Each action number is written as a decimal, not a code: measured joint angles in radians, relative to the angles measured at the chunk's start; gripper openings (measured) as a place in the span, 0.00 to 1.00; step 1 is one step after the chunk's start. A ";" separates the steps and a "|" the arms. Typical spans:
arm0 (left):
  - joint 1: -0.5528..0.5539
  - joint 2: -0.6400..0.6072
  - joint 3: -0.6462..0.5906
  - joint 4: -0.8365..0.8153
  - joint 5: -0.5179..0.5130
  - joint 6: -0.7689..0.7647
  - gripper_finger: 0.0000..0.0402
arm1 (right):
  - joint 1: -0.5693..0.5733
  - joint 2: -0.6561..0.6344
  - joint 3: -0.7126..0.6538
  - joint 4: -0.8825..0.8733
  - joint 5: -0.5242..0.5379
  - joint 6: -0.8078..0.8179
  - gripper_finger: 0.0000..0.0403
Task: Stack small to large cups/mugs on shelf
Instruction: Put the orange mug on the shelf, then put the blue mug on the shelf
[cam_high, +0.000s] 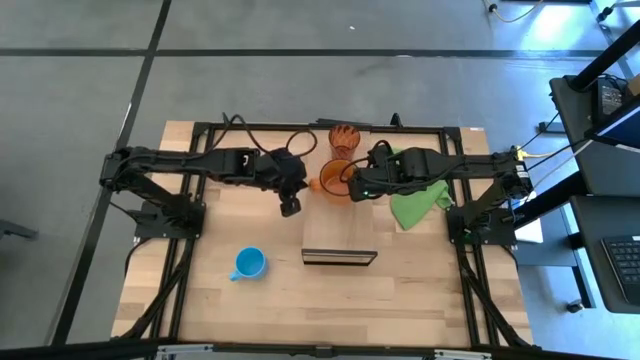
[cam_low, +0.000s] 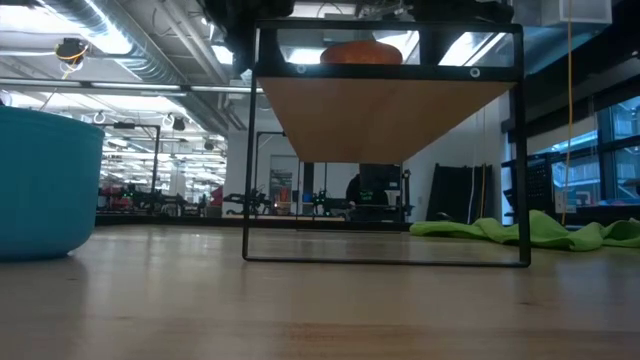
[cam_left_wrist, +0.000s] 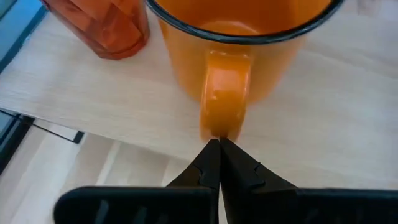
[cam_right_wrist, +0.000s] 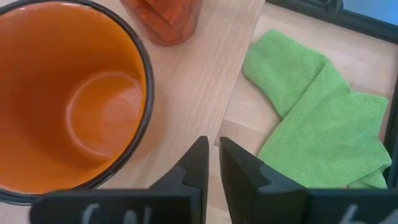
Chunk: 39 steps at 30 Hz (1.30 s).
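The orange handled mug (cam_high: 335, 181) stands upright on the light-wood shelf (cam_high: 340, 235), its handle (cam_high: 314, 183) toward the table's left. The reddish-brown ribbed cup (cam_high: 343, 137) stands on the shelf behind it. The light blue mug (cam_high: 249, 263) stands on the table, left of the shelf's near end. My left gripper (cam_left_wrist: 217, 144) is shut, its tips right at the orange mug's handle (cam_left_wrist: 225, 93). My right gripper (cam_right_wrist: 212, 149) is shut but for a thin slit and empty. It hovers over the shelf's right edge, beside the orange mug (cam_right_wrist: 68, 99). My left gripper's shut fingertips (cam_left_wrist: 211, 152) stand at the outer face of the orange mug's handle, at its lower end (cam_left_wrist: 217, 132). They come from the table's left and slant down. I cannot tell whether they touch it. The mug stands upright on the shelf.
A green cloth (cam_high: 418, 203) lies crumpled on the table right of the shelf, under my right arm. The shelf stands raised on a dark frame (cam_low: 385, 260). In the low view the blue mug (cam_low: 40, 180) fills the left side.
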 joint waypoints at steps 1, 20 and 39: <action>0.004 0.000 0.000 0.007 0.000 0.002 0.00 | 0.000 0.000 0.000 0.001 0.000 0.000 0.10; 0.035 -0.029 -0.002 -0.083 0.035 0.023 0.00 | 0.069 -0.053 0.000 -0.043 0.061 0.047 0.10; 0.192 -0.680 -0.514 0.049 0.674 -0.298 0.00 | 0.254 -0.188 0.000 0.465 0.261 -0.214 0.11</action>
